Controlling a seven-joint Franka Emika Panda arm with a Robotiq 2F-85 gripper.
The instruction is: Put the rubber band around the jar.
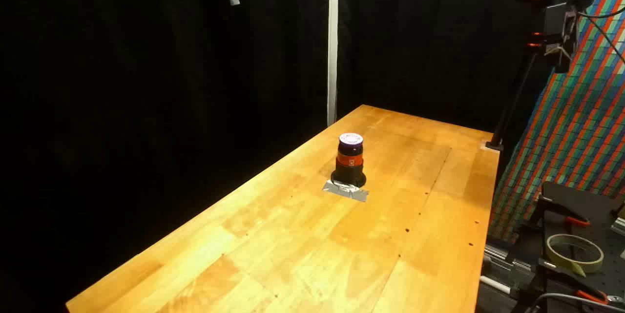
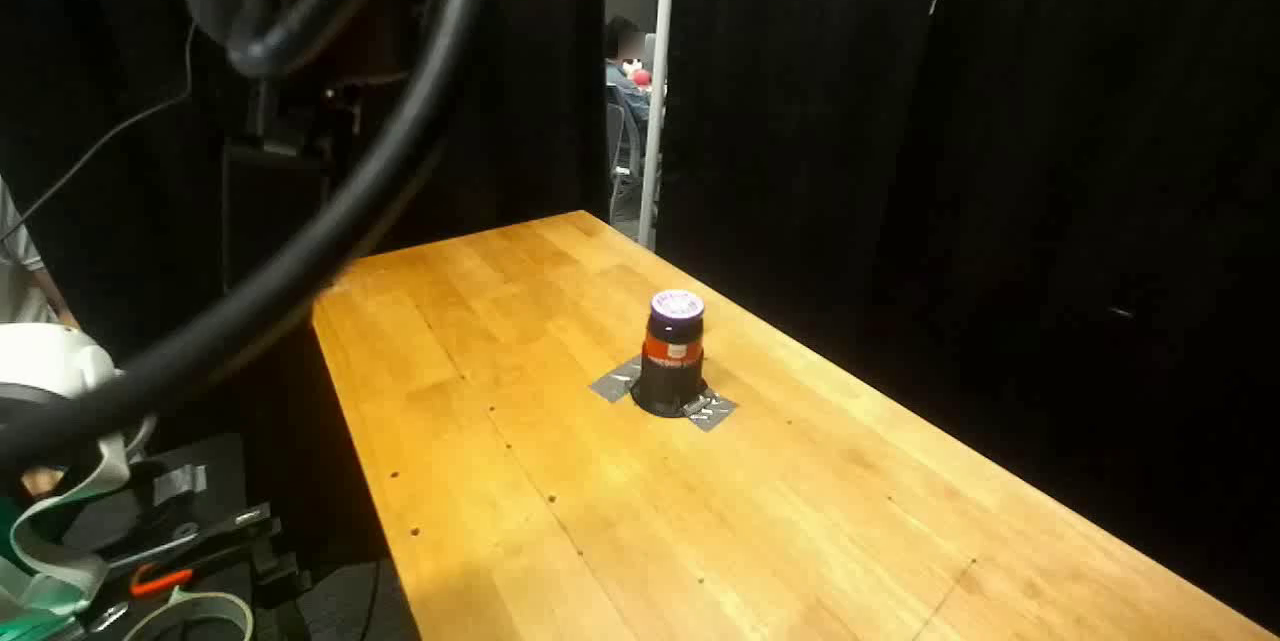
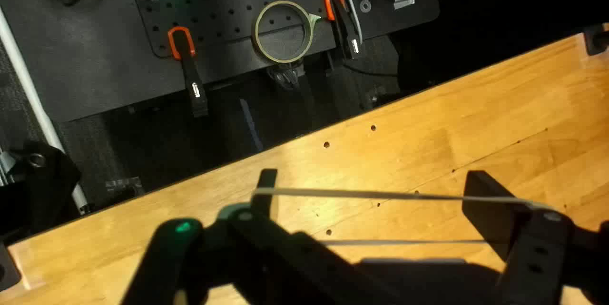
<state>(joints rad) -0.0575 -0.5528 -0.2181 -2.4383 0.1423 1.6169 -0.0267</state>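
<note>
The jar stands upright on the wooden table in both exterior views [image 1: 350,160] [image 2: 673,351]. It has a pale purple-white lid, an orange-red band and a dark lower body in a black base. The rubber band [image 3: 357,194] is stretched across my open gripper [image 3: 373,183] in the wrist view, looped around both fingers in two near-parallel strands. In an exterior view my gripper [image 1: 556,54] hangs high at the right, well away from the jar and above table level. The jar is out of the wrist view.
Silver tape [image 1: 344,191] holds the base to the wooden table [image 2: 520,341]. Black curtains surround it. A black side bench [image 3: 119,72] beside the table carries a tape roll [image 3: 257,34] and orange-tipped clamps [image 3: 190,69]. A thick black cable [image 2: 400,161] crosses an exterior view.
</note>
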